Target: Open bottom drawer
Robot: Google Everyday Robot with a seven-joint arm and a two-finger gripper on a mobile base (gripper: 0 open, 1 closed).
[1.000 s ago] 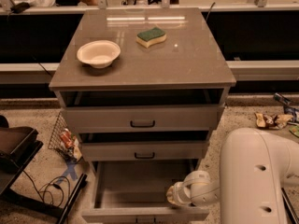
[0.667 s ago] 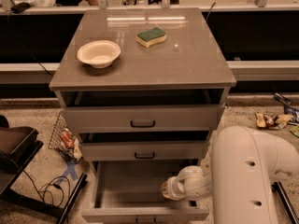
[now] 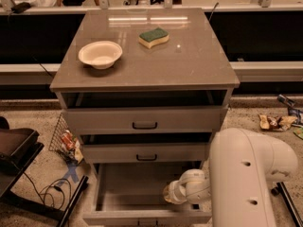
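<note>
Camera view, looking down on front of cabinet.

Centre frame: grey three-drawer cabinet point(image 3: 142, 115) w/ flat, glossy grey-brown top. On top, upper left: round white shallow bowl point(image 3: 100, 54), upright. Upper centre: green-faced yellow sponge point(image 3: 154, 37), lying flat, well apart from bowl.

Below top: tall grey top drawer front point(image 3: 104, 120) w/ small black bar handle at centre, set slightly fwd, dark gap above. Beneath it: grey middle drawer point(image 3: 109, 153), same handle, also slightly fwd w/ dark gap above.

Lower centre: bottom drawer point(image 3: 135, 186), lowest of the three, drawn far out toward bottom edge of frame. Pale grey inside exposed. Front panel along bottom edge, handle cut off by frame.

Lower right: large white robot arm point(image 3: 246, 174), smooth rounded housing, reaching left into frame. Gripper point(image 3: 171, 193) at end of white wrist, over right part of bottom drawer's open inside, near its right wall. Spread or pressed together: cannot tell. Contact w/ drawer: cannot tell.

Left of cabinet: wire basket point(image 3: 57, 135) holding coloured packets, leaning by cabinet side. Lower left: black cables point(image 3: 47, 193) on speckled floor, blue tape cross point(image 3: 71, 172) just beside. Right edge, mid-height: crumpled wrappers point(image 3: 274, 122) on floor.
</note>
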